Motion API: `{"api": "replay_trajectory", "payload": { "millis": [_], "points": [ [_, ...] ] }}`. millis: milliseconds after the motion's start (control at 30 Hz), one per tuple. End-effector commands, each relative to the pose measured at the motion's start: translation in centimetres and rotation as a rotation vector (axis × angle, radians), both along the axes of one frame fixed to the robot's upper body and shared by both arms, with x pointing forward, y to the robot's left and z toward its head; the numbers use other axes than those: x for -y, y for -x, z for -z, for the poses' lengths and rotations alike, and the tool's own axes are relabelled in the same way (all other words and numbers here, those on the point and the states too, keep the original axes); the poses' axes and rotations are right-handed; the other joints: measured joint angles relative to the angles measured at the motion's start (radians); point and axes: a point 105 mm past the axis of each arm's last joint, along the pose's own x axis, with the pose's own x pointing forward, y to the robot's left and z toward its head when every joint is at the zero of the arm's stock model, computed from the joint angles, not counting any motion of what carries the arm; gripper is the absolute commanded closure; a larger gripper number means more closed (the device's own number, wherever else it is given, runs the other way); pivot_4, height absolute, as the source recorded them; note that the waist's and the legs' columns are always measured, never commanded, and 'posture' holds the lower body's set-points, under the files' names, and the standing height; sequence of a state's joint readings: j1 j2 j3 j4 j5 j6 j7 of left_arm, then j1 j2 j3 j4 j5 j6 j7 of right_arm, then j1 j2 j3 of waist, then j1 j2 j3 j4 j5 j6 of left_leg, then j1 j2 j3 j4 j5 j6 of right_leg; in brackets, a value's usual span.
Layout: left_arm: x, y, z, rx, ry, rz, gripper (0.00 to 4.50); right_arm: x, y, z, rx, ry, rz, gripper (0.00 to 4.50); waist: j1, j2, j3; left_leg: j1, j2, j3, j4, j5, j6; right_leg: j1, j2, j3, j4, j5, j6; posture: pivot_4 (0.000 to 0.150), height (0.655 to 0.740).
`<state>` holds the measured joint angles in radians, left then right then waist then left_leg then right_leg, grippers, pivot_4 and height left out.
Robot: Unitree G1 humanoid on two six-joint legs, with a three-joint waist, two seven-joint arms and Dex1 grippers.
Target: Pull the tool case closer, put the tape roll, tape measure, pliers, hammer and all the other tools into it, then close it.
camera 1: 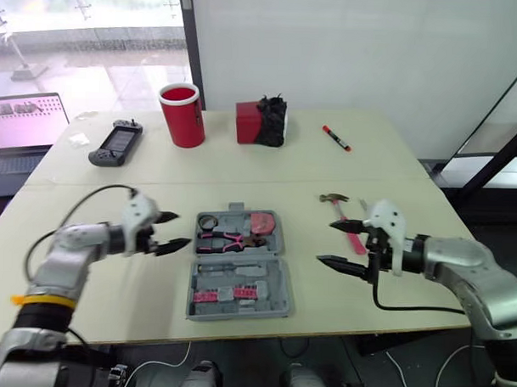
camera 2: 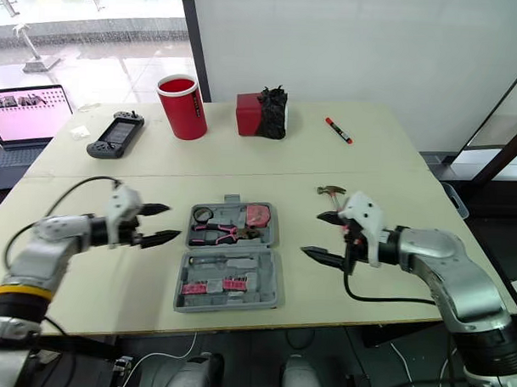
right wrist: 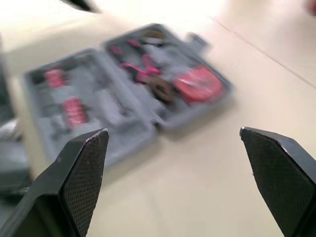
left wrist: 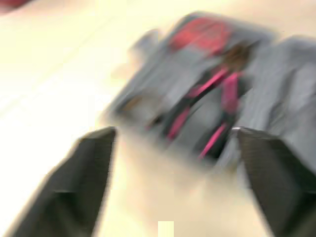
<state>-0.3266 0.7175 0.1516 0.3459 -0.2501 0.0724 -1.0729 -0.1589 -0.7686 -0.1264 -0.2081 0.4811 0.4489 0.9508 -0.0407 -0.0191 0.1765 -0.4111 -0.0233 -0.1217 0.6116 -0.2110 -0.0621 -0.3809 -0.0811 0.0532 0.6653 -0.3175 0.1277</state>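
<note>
Grey case [camera 1: 273, 270] lies open at the middle of the table [camera 1: 428, 208], lid half away from the robot, tray half toward it. In the far half sit the tape roll [camera 1: 207, 222] at the left, pink-handled pliers [camera 1: 230, 239] across the middle and the red tape measure [camera 1: 262, 223] at the right. Pink pieces fill slots in the near half. Left gripper [camera 1: 179, 231] hovers just left of the case, fingers spread wide, holding nothing. Right gripper [camera 1: 326, 241] hangs off to the case's right, jaws released too, a clear gap between them. The hammer [camera 1: 355, 242] lies out on the table, right of the case, its pink handle just behind the right gripper. Far back stand a red cup [camera 1: 183, 114] and a red box [camera 1: 248, 123], with a marker [camera 1: 335, 138] to their right. A controller [camera 1: 116, 143] and a laptop [camera 1: 23, 122] are at the far left.
</note>
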Motion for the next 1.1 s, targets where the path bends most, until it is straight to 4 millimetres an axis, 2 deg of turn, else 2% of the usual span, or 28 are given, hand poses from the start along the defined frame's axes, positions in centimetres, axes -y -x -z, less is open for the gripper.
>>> {"api": "replay_trajectory", "payload": {
  "millis": [33, 200, 333, 467, 533, 633, 733, 867, 1033, 1100],
  "points": [
    [-2.8, 0.9, -2.1, 0.128, 0.081, -0.131, 0.06, 2.5, 0.1, -1.0, 0.123, -0.094, 0.121, 0.00, 0.001, 0.000, 0.000, 0.000, 0.000, 0.000, 0.000, 0.000, 0.000, 0.000, -0.001, 0.000, 0.000, 0.000, 0.000, 0.150, 0.7400],
    [-6.6, 3.9, -0.8, 0.183, 0.241, -0.372, 0.06, 6.7, 1.1, -1.6, 0.250, -0.207, 0.362, 0.00, 0.000, 0.001, 0.000, 0.001, 0.001, 0.001, -0.001, 0.000, 0.000, 0.001, -0.001, 0.001, 0.000, 0.000, 0.000, 0.150, 0.7400],
    [-11.0, 7.3, 1.2, 0.198, 0.274, -0.659, 0.06, 9.4, 4.0, 0.7, 0.214, -0.219, 0.495, 0.00, 0.002, 0.000, -0.001, 0.004, 0.001, 0.001, -0.001, 0.000, 0.000, 0.004, -0.001, 0.001, -0.001, 0.000, -0.001, 0.150, 0.7400],
    [-12.8, 10.1, 3.1, 0.161, 0.254, -0.758, 0.06, 12.8, 6.4, 2.4, 0.196, -0.252, 0.664, 0.00, 0.002, 0.001, -0.001, 0.005, 0.001, 0.001, -0.001, -0.001, 0.000, 0.005, -0.002, 0.001, -0.002, 0.000, -0.001, 0.150, 0.7400],
    [-13.4, 11.0, 3.3, 0.163, 0.252, -0.791, 0.06, 13.7, 7.2, 3.1, 0.190, -0.279, 0.730, 0.00, 0.002, 0.002, -0.001, 0.007, 0.001, 0.002, -0.001, -0.001, -0.001, 0.008, -0.002, 0.001, -0.004, -0.001, -0.003, 0.150, 0.7400],
    [-14.6, 12.0, 2.9, 0.192, 0.247, -0.844, 0.06, 13.4, 8.3, 3.8, 0.172, -0.306, 0.762, 0.00, 0.002, 0.002, -0.002, 0.007, 0.002, 0.002, -0.002, -0.001, -0.001, 0.008, -0.001, 0.001, -0.004, -0.002, -0.004, 0.150, 0.7400],
    [-14.6, 12.2, 3.0, 0.193, 0.231, -0.842, 0.06, 13.0, 8.2, 3.9, 0.168, -0.312, 0.754, 0.00, -0.001, 0.005, -0.003, 0.007, 0.003, 0.003, -0.002, -0.001, -0.001, 0.007, -0.002, 0.002, -0.004, -0.002, -0.005, 0.150, 0.7400],
    [-13.5, 11.1, 2.6, 0.193, 0.256, -0.781, 0.06, 12.1, 6.7, 3.4, 0.140, -0.323, 0.729, 0.00, -0.001, 0.006, -0.004, 0.008, 0.003, 0.005, -0.002, -0.001, -0.001, 0.008, -0.003, 0.003, -0.005, -0.003, -0.005, 0.150, 0.7400],
    [-10.3, 8.7, 0.6, 0.183, 0.250, -0.568, 0.06, 10.3, 5.2, 1.9, 0.118, -0.356, 0.682, 0.00, 0.009, 0.006, -0.004, 0.006, 0.003, 0.004, -0.002, -0.001, -0.001, 0.007, -0.003, 0.002, -0.005, -0.002, -0.005, 0.150, 0.7400],
    [-8.3, 7.6, -0.1, 0.173, 0.199, -0.443, 0.06, 9.2, 5.0, 1.6, 0.109, -0.304, 0.625, 0.00, 0.020, 0.006, -0.004, 0.006, 0.002, 0.004, -0.002, -0.001, -0.001, 0.007, -0.003, 0.002, -0.006, -0.002, -0.005, 0.150, 0.7400]
  ]
}}
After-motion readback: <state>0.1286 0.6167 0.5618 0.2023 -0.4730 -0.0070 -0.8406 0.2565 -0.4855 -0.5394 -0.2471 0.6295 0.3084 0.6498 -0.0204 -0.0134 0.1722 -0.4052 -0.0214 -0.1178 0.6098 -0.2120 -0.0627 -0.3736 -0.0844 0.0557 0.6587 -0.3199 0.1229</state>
